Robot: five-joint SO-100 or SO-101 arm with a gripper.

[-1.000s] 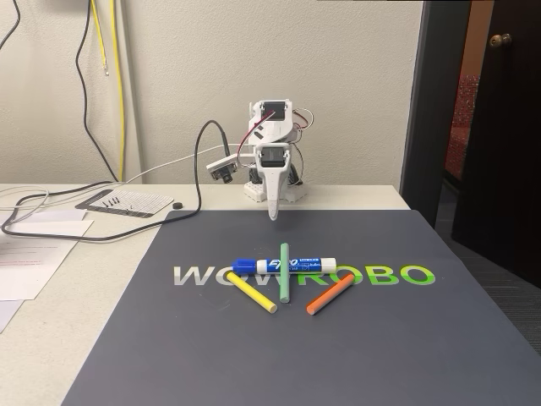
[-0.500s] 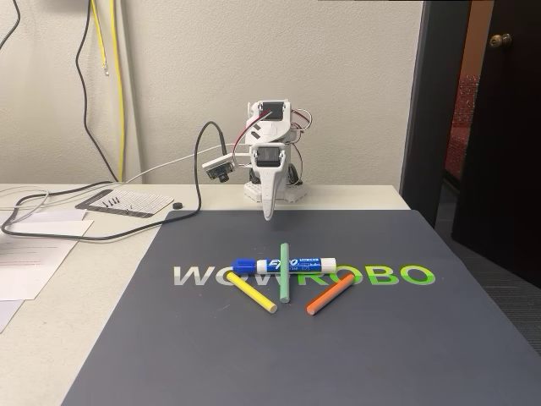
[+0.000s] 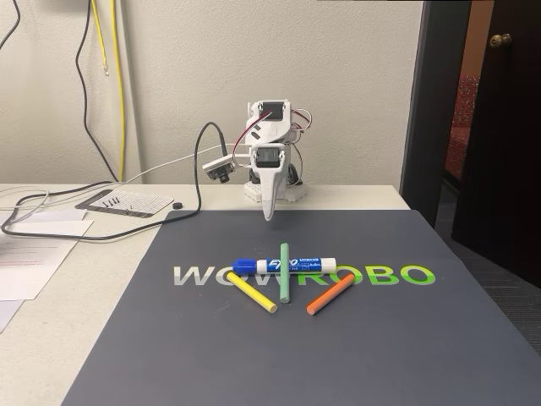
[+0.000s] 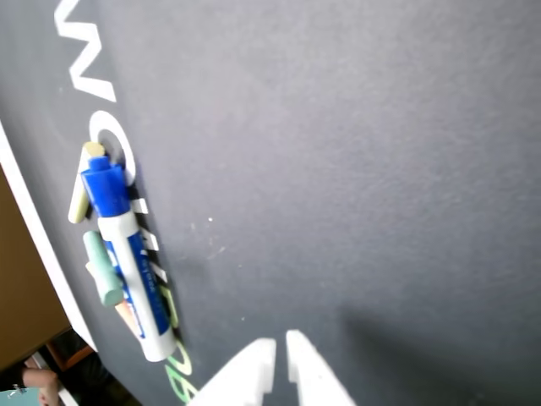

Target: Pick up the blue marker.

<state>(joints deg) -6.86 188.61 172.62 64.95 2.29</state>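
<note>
Hovering with tips pressed together, your end effector (image 3: pixel 270 216) sits above-centre in the fixed view; blue marker (image 3: pixel 287 266) lies below it, long axis left-right.

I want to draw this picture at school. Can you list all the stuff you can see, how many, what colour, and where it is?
Marker: 1, white with blue cap, lying across the mat's middle, cap to the left in the fixed view.
Green stick: 1, green, standing on end in front of the marker.
Yellow stick: 1, yellow, near the cap end.
Orange stick: 1, orange, near the marker's other end.
Mat: 1, dark grey with white and green letters, on the table.
Papers: a few, white, left of the mat.
Cables: several, black, yellow and white, on the wall and table.
Door: 1, dark, at the right.
Gripper: 1, white, above the mat's far edge, fingers nearly together.
</note>
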